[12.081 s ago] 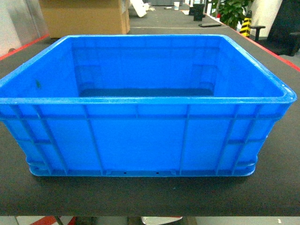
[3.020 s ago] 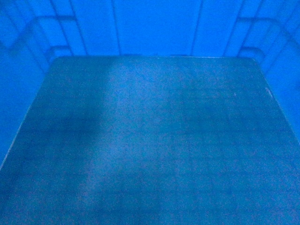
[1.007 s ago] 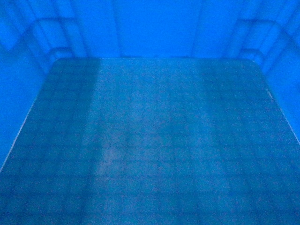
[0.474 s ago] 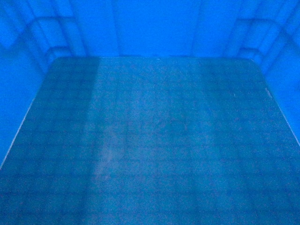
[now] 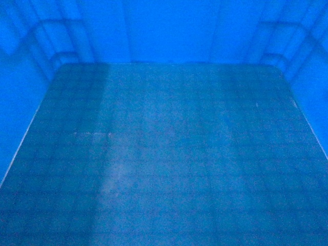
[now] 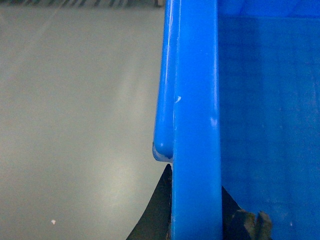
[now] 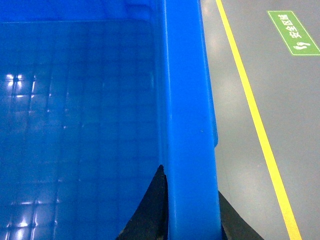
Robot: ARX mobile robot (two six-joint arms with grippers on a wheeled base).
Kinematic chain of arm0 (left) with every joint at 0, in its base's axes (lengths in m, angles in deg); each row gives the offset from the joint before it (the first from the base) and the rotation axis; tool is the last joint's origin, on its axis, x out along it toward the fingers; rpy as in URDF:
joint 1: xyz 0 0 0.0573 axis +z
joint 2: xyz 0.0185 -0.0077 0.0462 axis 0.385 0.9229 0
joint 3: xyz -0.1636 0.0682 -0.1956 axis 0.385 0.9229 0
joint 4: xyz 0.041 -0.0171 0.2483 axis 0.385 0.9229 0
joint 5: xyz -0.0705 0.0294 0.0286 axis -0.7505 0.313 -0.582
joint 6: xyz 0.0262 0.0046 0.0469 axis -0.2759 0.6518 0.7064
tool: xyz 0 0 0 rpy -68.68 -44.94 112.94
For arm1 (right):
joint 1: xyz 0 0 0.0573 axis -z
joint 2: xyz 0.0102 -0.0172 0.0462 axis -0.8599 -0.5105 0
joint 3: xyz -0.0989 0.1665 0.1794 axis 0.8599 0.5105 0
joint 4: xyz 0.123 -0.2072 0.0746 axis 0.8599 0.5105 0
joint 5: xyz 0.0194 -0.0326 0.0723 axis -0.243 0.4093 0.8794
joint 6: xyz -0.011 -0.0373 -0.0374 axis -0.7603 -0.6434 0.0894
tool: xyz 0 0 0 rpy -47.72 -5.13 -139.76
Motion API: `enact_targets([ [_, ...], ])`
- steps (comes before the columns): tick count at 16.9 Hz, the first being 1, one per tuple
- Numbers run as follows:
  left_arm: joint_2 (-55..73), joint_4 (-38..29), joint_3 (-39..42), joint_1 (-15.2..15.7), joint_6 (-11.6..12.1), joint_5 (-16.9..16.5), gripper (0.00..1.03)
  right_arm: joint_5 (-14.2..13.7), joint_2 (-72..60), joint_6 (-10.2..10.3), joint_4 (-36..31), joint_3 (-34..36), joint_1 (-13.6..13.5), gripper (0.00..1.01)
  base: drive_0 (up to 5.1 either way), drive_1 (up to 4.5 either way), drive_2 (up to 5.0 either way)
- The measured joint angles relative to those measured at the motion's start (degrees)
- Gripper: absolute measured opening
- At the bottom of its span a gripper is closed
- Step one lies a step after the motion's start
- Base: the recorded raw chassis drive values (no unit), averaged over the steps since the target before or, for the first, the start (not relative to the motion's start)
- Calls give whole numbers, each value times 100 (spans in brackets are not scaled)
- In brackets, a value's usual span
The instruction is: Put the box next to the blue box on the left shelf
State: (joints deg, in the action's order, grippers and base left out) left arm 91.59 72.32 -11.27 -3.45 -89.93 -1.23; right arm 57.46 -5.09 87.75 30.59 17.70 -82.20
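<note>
Left gripper [image 6: 196, 212]: dark fingers [image 6: 157, 210] straddle the left rim of the box [image 6: 195, 100], one outside the wall, one inside. Pressed against the plastic on both faces; clamped on the rim. Only the finger tips show at the bottom edge of the left wrist view.

Right gripper [image 7: 192, 210]: same arrangement on the opposite rim. One dark finger [image 7: 150, 210] inside the wall, the other outside, both tight to the blue rim; closed on it.

Box: large blue plastic crate, held by its two side rims between the grippers. In the left wrist view the rim runs up the frame as a thick band, with a small pale scuff on it and a rounded lip on the outer side. Beyond it, pale grey floor [image 6: 75, 110] well below; the box appears clear of it, off the ground.

Right wrist view: glossy inner floor of the box with a grid of small squares, light glints at far left. Outside the rim, grey floor with a yellow line [image 7: 255, 120] running diagonally and a green sign [image 7: 292, 32] with white characters near the top right corner.

Head view: filled entirely by the box interior [image 5: 164, 154]. Grid-embossed floor, far wall upright at top, stepped corners upper left and upper right. A short pale scratch left of centre on the floor. Nothing lies inside.
</note>
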Motion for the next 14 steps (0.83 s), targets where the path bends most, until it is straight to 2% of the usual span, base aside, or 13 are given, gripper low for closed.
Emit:
enact_targets([
  [14,0,0,0,0,-2,0,8,0,0,-2,-2,2,0,10,9,427,-409],
])
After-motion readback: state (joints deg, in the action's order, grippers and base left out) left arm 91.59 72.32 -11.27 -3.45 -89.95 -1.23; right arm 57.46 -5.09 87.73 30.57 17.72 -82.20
